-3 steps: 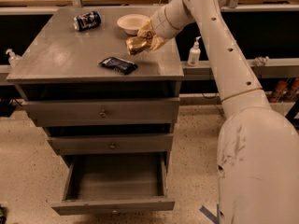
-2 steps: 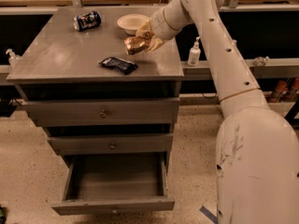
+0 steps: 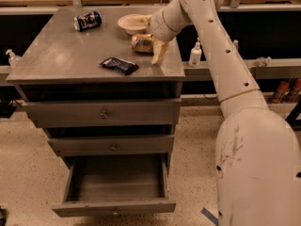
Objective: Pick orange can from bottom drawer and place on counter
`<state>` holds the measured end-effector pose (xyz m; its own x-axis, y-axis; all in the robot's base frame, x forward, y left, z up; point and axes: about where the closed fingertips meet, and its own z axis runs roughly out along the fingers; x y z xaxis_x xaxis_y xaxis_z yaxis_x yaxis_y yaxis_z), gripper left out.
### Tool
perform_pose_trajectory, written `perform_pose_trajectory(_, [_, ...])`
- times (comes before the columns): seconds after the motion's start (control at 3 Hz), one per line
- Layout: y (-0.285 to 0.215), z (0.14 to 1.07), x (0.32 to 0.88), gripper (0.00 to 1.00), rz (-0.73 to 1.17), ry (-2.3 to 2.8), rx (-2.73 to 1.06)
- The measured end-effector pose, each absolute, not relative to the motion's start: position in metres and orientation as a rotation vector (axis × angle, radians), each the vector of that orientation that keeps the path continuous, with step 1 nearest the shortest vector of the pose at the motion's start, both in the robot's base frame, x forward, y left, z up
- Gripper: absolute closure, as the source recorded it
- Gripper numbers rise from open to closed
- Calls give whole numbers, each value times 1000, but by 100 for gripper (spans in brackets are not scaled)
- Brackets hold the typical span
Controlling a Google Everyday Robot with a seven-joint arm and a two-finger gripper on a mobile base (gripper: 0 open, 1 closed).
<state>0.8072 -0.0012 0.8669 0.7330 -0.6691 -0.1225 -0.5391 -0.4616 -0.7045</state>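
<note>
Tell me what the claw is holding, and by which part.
Nothing. The claw is at the right end of the orange can, which lies on the counter near the bowl; the claw is open.

The gripper [image 3: 149,48] is at the orange can [image 3: 141,43], low over the counter [image 3: 66,55].

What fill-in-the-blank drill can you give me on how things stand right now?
1. The orange can is at the pincer, over the ____, near its right edge.
2. The bottom drawer is ____, while the drawer above it is closed.
3. Just behind the orange can sits a pale ____.
4. The dark blue can lies on its ____ near the back left corner.

Missing words: counter; open; bowl; side.
</note>
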Motion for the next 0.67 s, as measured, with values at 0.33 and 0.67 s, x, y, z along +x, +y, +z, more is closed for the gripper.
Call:
perform_pose_trajectory(0.33, [-1,867,807,0,-219,907,-2174])
perform_pose_trajectory(0.67, [-12,879,804,13,-237,914,-2158])
